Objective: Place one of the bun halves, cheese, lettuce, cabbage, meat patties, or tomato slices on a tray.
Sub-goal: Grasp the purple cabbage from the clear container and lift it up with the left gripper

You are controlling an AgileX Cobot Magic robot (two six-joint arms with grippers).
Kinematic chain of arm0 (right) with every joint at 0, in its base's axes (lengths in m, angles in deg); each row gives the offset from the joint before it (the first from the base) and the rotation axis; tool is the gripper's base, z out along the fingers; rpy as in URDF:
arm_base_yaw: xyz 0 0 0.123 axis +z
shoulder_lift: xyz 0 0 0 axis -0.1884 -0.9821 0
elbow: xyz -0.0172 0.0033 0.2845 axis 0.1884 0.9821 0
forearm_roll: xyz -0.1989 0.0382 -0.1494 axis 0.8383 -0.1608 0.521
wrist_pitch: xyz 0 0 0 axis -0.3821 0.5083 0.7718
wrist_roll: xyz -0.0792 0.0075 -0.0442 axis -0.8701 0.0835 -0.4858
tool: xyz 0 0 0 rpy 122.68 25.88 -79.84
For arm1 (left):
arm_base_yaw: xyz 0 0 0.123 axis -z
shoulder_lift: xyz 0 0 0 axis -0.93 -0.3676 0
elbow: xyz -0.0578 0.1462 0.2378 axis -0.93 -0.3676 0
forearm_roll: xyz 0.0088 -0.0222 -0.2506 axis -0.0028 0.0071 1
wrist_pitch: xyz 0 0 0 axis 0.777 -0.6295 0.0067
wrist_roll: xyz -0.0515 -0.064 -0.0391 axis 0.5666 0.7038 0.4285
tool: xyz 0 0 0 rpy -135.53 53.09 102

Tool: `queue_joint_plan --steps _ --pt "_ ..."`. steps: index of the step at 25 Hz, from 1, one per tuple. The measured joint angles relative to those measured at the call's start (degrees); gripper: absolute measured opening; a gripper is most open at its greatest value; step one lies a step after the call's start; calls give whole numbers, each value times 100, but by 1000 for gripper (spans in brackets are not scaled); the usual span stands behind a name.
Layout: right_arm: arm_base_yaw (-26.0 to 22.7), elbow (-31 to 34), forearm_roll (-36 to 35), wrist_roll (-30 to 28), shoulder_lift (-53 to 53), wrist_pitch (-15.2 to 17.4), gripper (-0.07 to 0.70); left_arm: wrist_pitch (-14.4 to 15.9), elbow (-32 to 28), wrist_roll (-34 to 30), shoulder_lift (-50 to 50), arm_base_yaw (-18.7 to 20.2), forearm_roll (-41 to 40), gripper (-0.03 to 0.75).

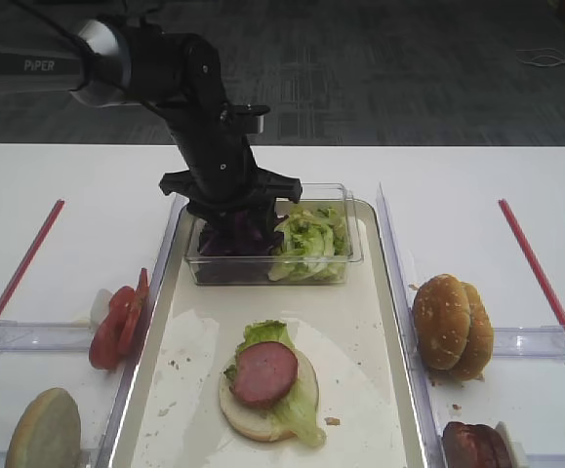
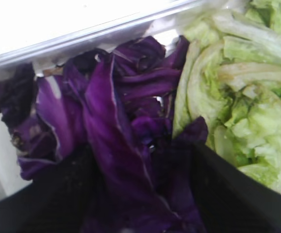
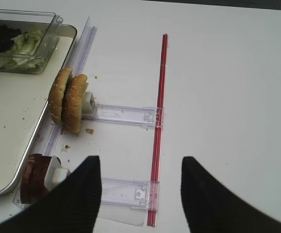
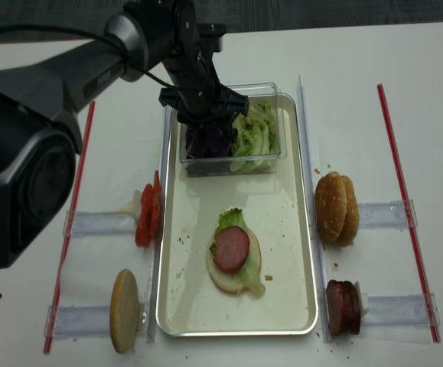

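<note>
Left wrist view: left gripper (image 2: 140, 194) is down in the clear box (image 1: 267, 271) at the tray's (image 1: 394, 390) far end, jaws part open either side of the purple cabbage (image 2: 116, 131), leaf between them, grip not confirmed. Lettuce (image 2: 237, 97) sits just right. Best to pinch only purple, lift straight up, clear the box wall. Right gripper (image 3: 140, 194) hovers open, empty, over the table.

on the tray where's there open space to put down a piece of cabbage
Bare tray floor lies between the clear box and the started burger, and in strips to the burger's left and right, up to the rim. The far end is crowded: the box fills it, with the left end effector down in the cabbage.
</note>
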Motion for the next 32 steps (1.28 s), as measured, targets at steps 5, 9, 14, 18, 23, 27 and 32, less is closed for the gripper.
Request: queue_joint_plan --steps 5,9,14,18,23,27,32 --pt "0 0 0 0 0 0 387 25 0 -13 -22 0 0 382" --pt "0 0 0 0 0 0 387 111 0 -13 -22 0 0 305" --pt "0 0 0 0 0 0 387 173 0 -13 -22 0 0 213" --pt "0 0 0 0 0 0 387 209 12 -13 -22 0 0 181" --pt "0 0 0 0 0 0 387 317 83 -13 -22 0 0 153" --pt "0 0 0 0 0 0 387 384 121 -13 -28 0 -10 125" --pt "0 0 0 0 0 0 387 417 131 -59 -28 0 -10 67"
